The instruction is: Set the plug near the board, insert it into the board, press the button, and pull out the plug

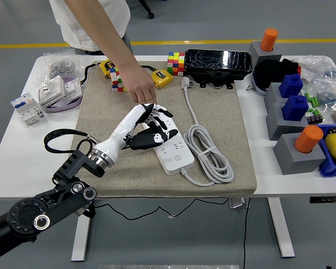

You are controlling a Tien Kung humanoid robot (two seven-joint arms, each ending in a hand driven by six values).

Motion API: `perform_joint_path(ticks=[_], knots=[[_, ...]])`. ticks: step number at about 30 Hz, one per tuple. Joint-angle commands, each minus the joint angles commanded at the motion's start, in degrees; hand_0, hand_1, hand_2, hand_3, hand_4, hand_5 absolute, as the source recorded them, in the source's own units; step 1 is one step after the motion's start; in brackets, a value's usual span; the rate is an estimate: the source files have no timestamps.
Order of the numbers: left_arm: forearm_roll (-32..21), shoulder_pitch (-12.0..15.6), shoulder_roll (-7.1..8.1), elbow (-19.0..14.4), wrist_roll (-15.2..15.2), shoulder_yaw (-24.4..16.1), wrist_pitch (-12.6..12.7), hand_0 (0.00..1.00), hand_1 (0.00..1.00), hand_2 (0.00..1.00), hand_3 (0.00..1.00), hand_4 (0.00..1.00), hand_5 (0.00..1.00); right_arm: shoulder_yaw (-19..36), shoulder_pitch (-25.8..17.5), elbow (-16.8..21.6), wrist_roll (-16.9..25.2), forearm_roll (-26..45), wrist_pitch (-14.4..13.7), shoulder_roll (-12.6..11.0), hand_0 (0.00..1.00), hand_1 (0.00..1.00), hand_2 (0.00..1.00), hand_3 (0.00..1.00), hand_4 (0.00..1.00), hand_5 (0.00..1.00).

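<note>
Where the grey floor with its yellow line ends, the white table begins, bearing a beige mat. On the mat lies the white board, its coiled cable to the right of the fingers. The left hand lies over the board's far end; its fingers are spread open, with no black plug in sight. Just beyond the fingertips, a person's hand touches the board's far end. Farther off sit colour cubes. No writing is readable.
</note>
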Motion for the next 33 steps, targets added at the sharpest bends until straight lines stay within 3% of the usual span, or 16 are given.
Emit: perform_joint_path(ticks=[5,10,11,15,16,17,22,23,26,29,33], knots=[[3.0,0.0,-0.44,2.2,-0.3,-0.5,1.1,0.545,0.590,0.573,0.609,0.849,0.327,-0.1,0.0,0.0,0.0,0.0,0.0,0.0,0.573,0.632,0.612,0.545,0.884,0.419],[2.4,0.1,-0.07,1.1,0.0,-0.2,0.5,0.545,0.590,0.573,0.609,0.849,0.327,0.1,0.0,0.0,0.0,0.0,0.0,0.0,0.573,0.632,0.612,0.545,0.884,0.419],[2.5,0.1,0.00,0.7,0.3,-0.1,0.2,0.323,0.352,0.395,0.613,0.821,0.296,0.1,0.0,-0.1,0.0,0.0,0.0,0.0,0.573,0.632,0.613,0.545,0.884,0.419],[3.6,0.3,0.22,-1.5,2.8,-0.1,-2.3,0.323,0.352,0.395,0.613,0.821,0.296,0.1,0.0,0.0,0.0,0.0,0.0,0.0,0.573,0.632,0.613,0.545,0.884,0.419],[4.3,0.3,0.30,-2.1,4.1,-0.1,-3.3,0.323,0.352,0.395,0.613,0.821,0.296,0.1,0.0,0.0,0.0,0.0,0.0,0.0,0.573,0.632,0.613,0.545,0.884,0.419],[5.0,0.3,0.37,-2.6,5.3,-0.2,-4.3,0.116,0.072,0.130,0.800,0.840,0.275,0.1,0.0,0.0,0.0,0.0,0.0,0.0,0.574,0.632,0.613,0.545,0.884,0.418],[12.2,0.2,0.79,-6.2,16.1,-0.5,-14.1,0.116,0.072,0.130,0.800,0.840,0.275,0.1,0.0,0.1,-0.1,-0.1,0.1,0.0,0.574,0.632,0.613,0.545,0.884,0.418],[13.5,0.2,0.81,-6.6,18.3,-0.6,-16.1,0.083,0.064,0.122,0.891,0.843,0.269,0.0,0.0,0.1,-0.1,0.0,0.1,0.0,0.574,0.632,0.612,0.545,0.884,0.418],[16.5,0.1,0.88,-7.7,24.7,-0.6,-21.2,0.083,0.064,0.122,0.891,0.843,0.269,0.0,0.0,0.0,-0.1,-0.1,0.1,0.0,0.574,0.632,0.612,0.545,0.884,0.418],[17.1,-0.1,0.93,-8.0,28.1,-0.2,-23.7,0.081,0.064,0.122,0.890,0.850,0.268,0.0,-0.1,0.0,-0.1,0.0,0.1,0.0,0.574,0.632,0.613,0.546,0.885,0.419],[17.0,-0.2,0.97,-7.9,29.2,0.3,-25.3,0.081,0.064,0.122,0.890,0.850,0.268,0.1,0.0,0.0,-0.1,0.0,0.1,0.0,0.574,0.632,0.613,0.546,0.885,0.419]])
